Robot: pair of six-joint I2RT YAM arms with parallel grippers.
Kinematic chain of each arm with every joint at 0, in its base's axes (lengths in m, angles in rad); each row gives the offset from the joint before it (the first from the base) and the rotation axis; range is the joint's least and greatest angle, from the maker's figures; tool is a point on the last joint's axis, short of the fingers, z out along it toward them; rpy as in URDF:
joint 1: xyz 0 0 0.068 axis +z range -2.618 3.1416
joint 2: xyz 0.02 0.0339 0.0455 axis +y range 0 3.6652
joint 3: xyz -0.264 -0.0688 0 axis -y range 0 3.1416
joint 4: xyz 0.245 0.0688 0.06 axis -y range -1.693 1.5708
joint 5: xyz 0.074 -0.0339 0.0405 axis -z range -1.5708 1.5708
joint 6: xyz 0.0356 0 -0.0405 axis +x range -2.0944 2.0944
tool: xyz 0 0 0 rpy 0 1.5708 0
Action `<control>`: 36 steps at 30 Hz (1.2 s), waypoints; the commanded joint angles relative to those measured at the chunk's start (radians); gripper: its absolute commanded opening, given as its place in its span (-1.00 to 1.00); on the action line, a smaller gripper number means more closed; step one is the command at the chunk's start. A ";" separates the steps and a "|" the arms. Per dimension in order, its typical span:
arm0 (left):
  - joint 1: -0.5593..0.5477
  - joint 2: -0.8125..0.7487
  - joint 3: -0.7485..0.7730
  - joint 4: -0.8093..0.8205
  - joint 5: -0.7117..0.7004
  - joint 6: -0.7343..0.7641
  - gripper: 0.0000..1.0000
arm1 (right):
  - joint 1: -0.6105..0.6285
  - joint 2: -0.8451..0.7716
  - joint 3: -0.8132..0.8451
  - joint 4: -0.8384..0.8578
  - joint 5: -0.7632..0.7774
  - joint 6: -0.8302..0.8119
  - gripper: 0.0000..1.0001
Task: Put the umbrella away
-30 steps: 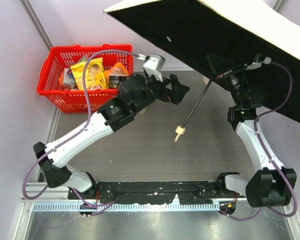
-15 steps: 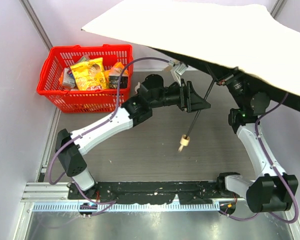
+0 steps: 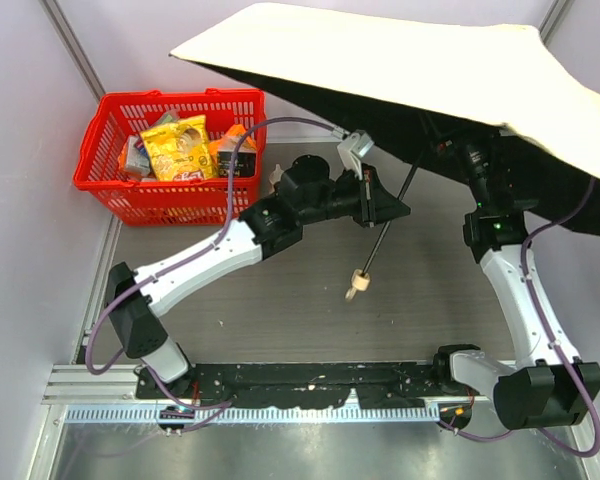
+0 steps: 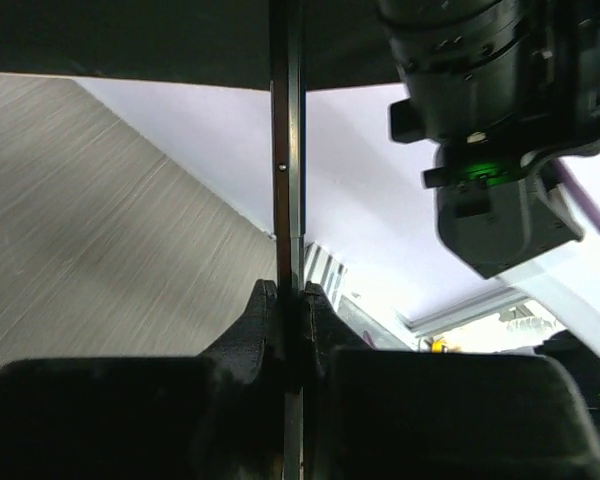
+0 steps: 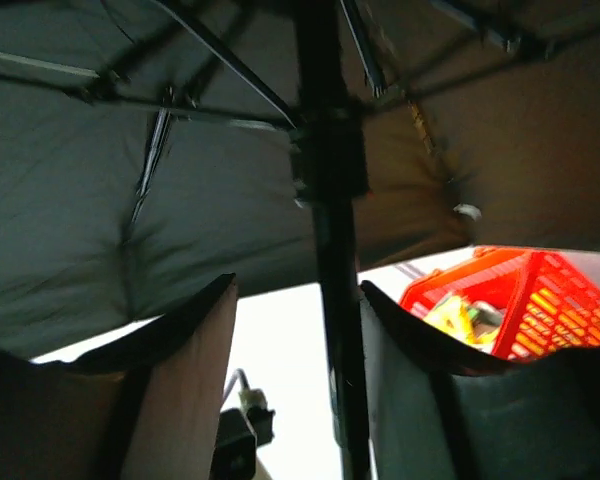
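Observation:
The umbrella (image 3: 400, 60) is open, its cream canopy spread over the back right of the table with the black underside facing down. Its thin black shaft (image 3: 385, 235) slants down to a small pale knob (image 3: 357, 285) hanging above the table. My left gripper (image 3: 392, 212) is shut on the shaft (image 4: 286, 150) partway up, both fingers (image 4: 260, 320) pressed against it. My right gripper (image 5: 298, 285) sits under the canopy near the runner (image 5: 328, 165). It is open around the shaft (image 5: 335, 350), which lies close to the right finger (image 5: 400, 340). In the top view the canopy hides most of it.
A red basket (image 3: 110, 180) of snack packets stands at the back left against the wall. A small pale object (image 3: 273, 177) peeks out behind the left arm. The right arm (image 3: 510, 290) rises along the right side under the canopy. Walls close in left and back.
My left gripper reached across to the shaft and shut on it. The right jaws have opened off the shaft. The canopy has tilted and shifted slightly.

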 commanded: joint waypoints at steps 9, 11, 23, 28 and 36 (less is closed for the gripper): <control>-0.005 -0.099 -0.037 0.070 -0.059 0.053 -1.00 | -0.024 0.017 0.111 -0.135 0.236 0.018 0.35; -0.005 -0.108 -0.040 0.073 -0.059 0.051 -1.00 | -0.034 0.014 0.085 -0.100 0.233 0.047 0.32; -0.005 -0.107 -0.041 0.078 -0.038 0.043 -1.00 | -0.062 0.087 0.095 -0.037 0.188 0.063 -0.30; -0.005 -0.104 -0.040 0.079 -0.019 0.039 -1.00 | -0.065 0.112 0.127 -0.060 0.203 0.037 0.02; -0.006 -0.096 -0.029 0.055 -0.037 0.060 -1.00 | -0.068 0.136 0.146 -0.059 0.182 0.061 -0.98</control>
